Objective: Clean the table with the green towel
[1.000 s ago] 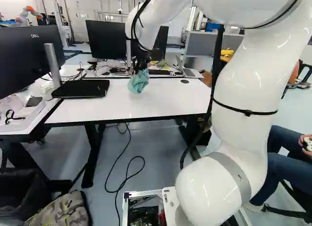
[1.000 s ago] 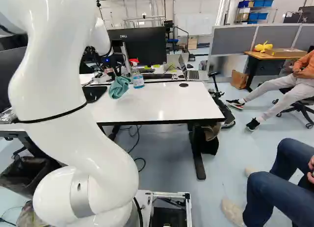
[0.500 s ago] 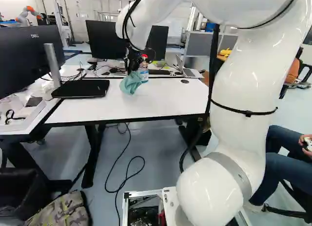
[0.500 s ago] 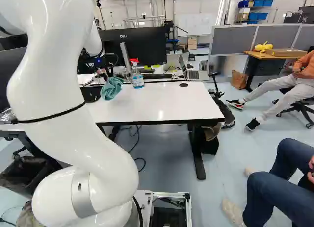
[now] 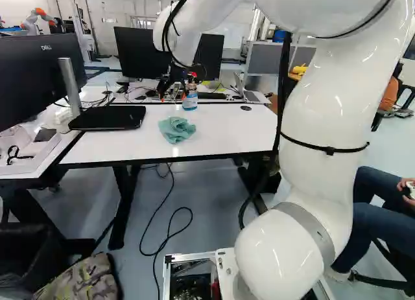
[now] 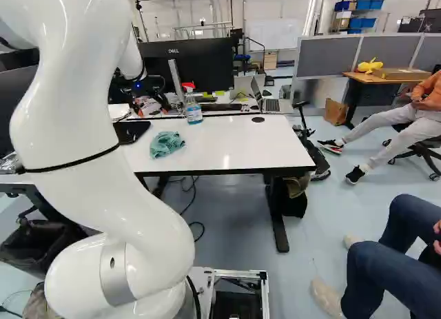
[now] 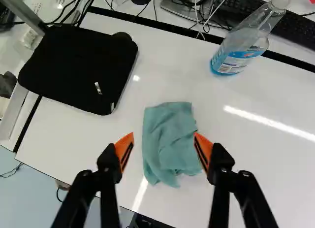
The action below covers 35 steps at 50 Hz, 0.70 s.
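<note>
White tabletop (image 5: 233, 128) bears a labelled bottle (image 7: 236, 58) and, ahead of released fingers (image 5: 163, 92), the green towel (image 7: 170, 142).

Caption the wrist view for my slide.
Open fingers over a crumpled green towel on a white table, a bottle and black case nearby.

From my station I see the white table (image 5: 230, 133) bearing the crumpled green towel (image 5: 176, 129), a spray bottle (image 5: 190, 101) beyond the towel, a black sleeve (image 7: 78, 65) left of it.

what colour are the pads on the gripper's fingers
Orange, clearest in the wrist view.
</note>
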Available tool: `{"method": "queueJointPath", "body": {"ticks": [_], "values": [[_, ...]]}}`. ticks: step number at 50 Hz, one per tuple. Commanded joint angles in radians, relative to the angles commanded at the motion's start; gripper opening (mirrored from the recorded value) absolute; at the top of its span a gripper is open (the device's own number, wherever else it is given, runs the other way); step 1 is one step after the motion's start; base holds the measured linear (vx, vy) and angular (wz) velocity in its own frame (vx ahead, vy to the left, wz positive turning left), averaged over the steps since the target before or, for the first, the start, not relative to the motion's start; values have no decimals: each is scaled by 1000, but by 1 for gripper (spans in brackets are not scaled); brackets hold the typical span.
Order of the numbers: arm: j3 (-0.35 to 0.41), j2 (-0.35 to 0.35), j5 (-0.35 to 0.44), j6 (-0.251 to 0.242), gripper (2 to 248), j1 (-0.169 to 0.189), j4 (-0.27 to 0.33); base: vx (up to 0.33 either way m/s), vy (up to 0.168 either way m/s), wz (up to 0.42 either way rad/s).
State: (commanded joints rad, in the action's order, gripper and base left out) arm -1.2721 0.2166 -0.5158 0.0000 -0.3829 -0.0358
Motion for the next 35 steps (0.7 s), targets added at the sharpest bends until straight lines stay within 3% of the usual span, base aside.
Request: {"method": "queueJointPath", "body": {"ticks": [2, 3, 7, 8, 35], "values": [[0, 0, 0, 0, 166, 0, 0, 0, 0, 0], [0, 0, 0, 0, 204, 0, 0, 0, 0, 0], [0, 0, 0, 0, 204, 0, 0, 0, 0, 0], [0, 0, 0, 0, 241, 0, 0, 0, 0, 0], [31, -13, 37, 0, 247, 10, 1, 0, 0, 0]]}}
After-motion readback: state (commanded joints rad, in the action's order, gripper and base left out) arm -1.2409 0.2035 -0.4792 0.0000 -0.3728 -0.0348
